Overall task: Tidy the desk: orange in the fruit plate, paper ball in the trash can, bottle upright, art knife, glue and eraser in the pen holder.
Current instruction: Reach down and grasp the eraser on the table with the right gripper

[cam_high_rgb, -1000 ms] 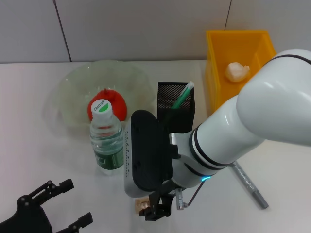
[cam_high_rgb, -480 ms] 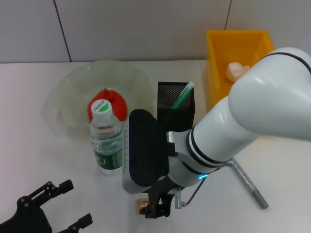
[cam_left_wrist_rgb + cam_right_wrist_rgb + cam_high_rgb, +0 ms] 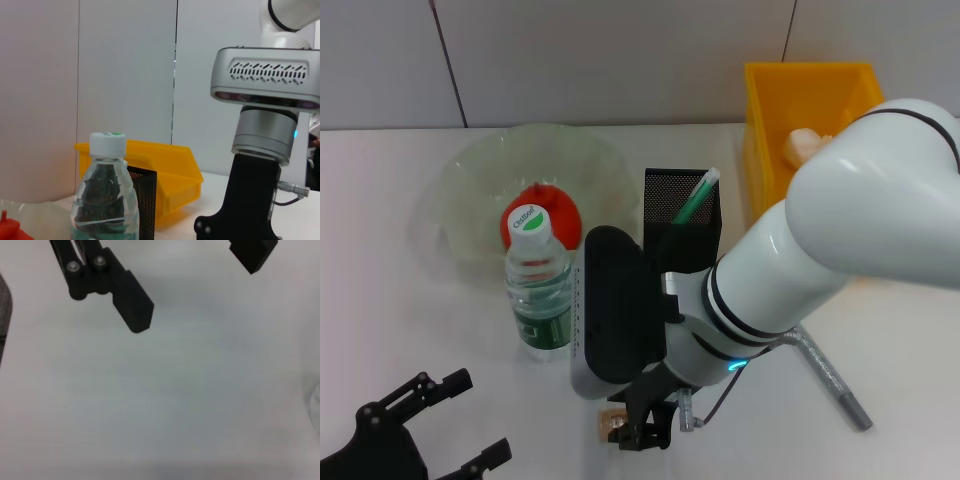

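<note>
Your right claw [image 3: 642, 432] has dropped lower over the eraser [image 3: 611, 424] on the desk [image 3: 410, 340] since a second ago, fingers half open, gripping nothing yet. Left claw [image 3: 440, 420] sits parked, open. Pickup looks imminent.

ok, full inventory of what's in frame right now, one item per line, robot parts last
table: 1, white, under everything
fruit plate: 1, clear, far left
orange: 1, red-orange, in the fruit plate
bottle: 1, clear with white-green cap, upright in front of the plate
pen holder: 1, black mesh, centre, one green-white item standing in it
trash can: 1, yellow, far right
paper ball: 1, whitish, in the trash can, partly hidden by the right arm
grey rod-shaped tool: 1, lying on the table near right
small tan object: 1, on the table by the right gripper
left gripper: black, open, near left corner
right gripper: black, open, low over the table near centre
</note>
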Action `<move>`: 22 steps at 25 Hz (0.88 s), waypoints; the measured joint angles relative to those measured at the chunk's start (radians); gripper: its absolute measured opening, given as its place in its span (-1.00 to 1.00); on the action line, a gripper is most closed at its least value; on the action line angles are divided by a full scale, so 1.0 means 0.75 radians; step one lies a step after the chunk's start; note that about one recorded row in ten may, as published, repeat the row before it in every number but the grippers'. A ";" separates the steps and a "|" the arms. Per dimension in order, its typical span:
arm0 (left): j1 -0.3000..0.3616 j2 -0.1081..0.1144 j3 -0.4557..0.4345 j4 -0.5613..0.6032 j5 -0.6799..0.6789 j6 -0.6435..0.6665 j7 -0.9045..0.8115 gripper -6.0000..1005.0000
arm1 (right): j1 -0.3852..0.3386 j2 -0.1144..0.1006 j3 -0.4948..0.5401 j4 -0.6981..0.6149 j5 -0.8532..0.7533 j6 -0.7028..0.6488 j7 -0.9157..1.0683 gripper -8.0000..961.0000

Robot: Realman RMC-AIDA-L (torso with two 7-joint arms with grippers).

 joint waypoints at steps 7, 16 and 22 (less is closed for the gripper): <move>0.000 0.000 0.000 0.000 0.000 -0.004 0.000 0.62 | 0.046 0.000 -0.002 -0.068 0.045 0.003 -0.006 -0.28; 0.005 0.000 0.000 0.000 0.000 -0.006 0.000 0.62 | 0.060 0.000 -0.011 -0.071 0.067 0.001 -0.013 -0.56; 0.002 -0.002 0.000 0.000 0.000 -0.007 0.000 0.62 | 0.049 0.000 0.002 -0.068 0.067 0.006 -0.004 -0.60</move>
